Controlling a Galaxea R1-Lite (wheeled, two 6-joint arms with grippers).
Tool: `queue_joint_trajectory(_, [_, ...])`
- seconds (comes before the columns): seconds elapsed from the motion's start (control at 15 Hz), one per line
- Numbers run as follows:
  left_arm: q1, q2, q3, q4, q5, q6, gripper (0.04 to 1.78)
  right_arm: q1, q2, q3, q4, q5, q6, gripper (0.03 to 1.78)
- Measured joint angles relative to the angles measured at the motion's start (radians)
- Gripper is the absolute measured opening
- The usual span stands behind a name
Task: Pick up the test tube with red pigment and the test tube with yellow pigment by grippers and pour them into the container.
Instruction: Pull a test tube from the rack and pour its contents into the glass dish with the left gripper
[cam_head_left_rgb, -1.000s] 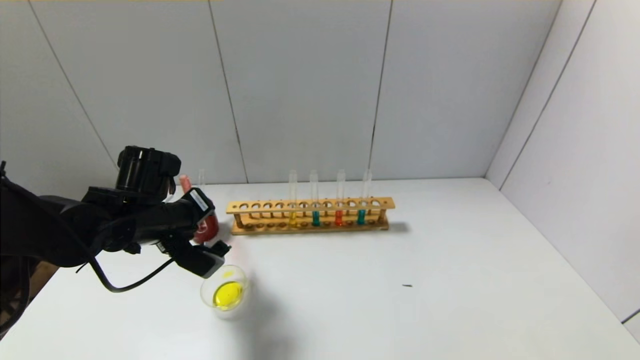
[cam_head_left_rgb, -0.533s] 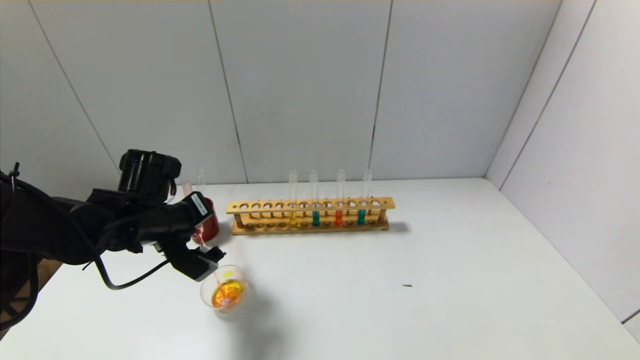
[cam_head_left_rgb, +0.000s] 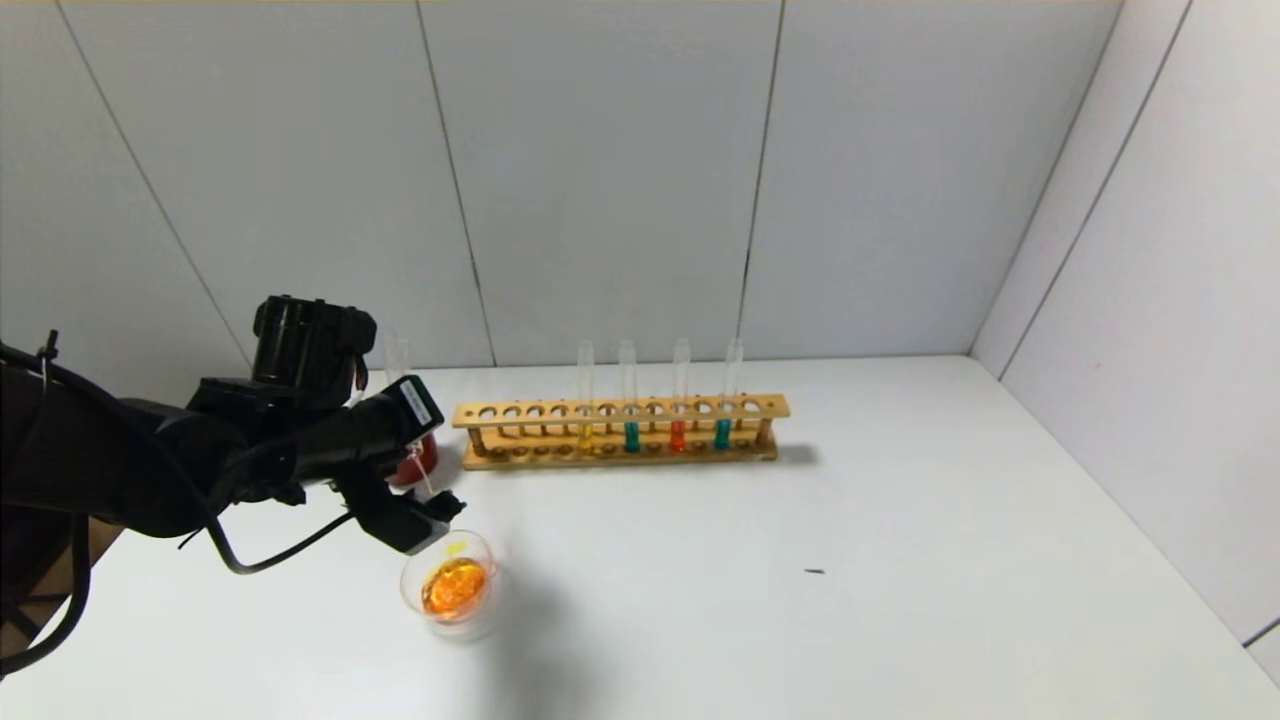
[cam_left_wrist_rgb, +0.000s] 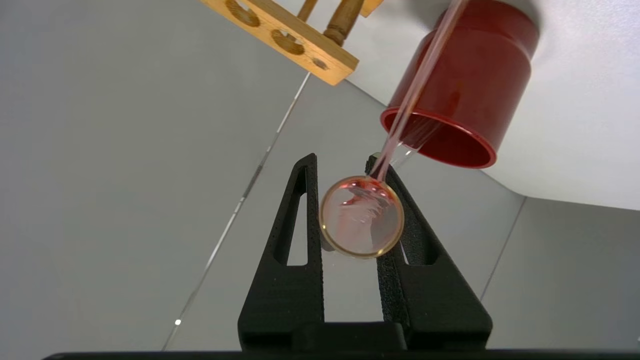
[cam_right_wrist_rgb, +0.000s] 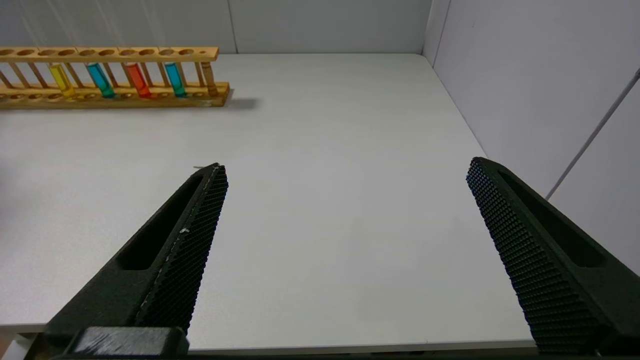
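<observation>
My left gripper (cam_head_left_rgb: 440, 505) (cam_left_wrist_rgb: 341, 160) is shut on the test tube with red pigment (cam_left_wrist_rgb: 361, 216). The tube is tilted, mouth down, over the container (cam_head_left_rgb: 450, 590). It shows only a pink film inside. The container is a clear dish holding orange liquid. A second red tube (cam_head_left_rgb: 677, 432) (cam_right_wrist_rgb: 137, 80) and a yellow tube (cam_head_left_rgb: 585, 437) (cam_right_wrist_rgb: 61, 79) stand in the wooden rack (cam_head_left_rgb: 620, 410). My right gripper (cam_right_wrist_rgb: 347, 165) is open and empty above the table's near right side, out of the head view.
A dark red cup (cam_head_left_rgb: 418, 458) (cam_left_wrist_rgb: 460, 90) stands just behind the left gripper, with an empty clear tube (cam_head_left_rgb: 397, 355) upright in it. Two teal tubes (cam_head_left_rgb: 631, 435) stand in the rack. A small dark speck (cam_head_left_rgb: 815, 571) lies on the white table.
The liquid in the container turned from yellow to orange as the red liquid ran out of the held tube. The left gripper has moved slightly.
</observation>
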Motion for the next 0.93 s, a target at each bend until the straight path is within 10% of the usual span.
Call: queue_joint_trajectory(0.93, [-0.056, -0.111, 0.056, -0.008, 0.078, 0.178, 0.35, 0.0, 0.0, 0.0, 0.0, 0.0, 0.0, 1.75])
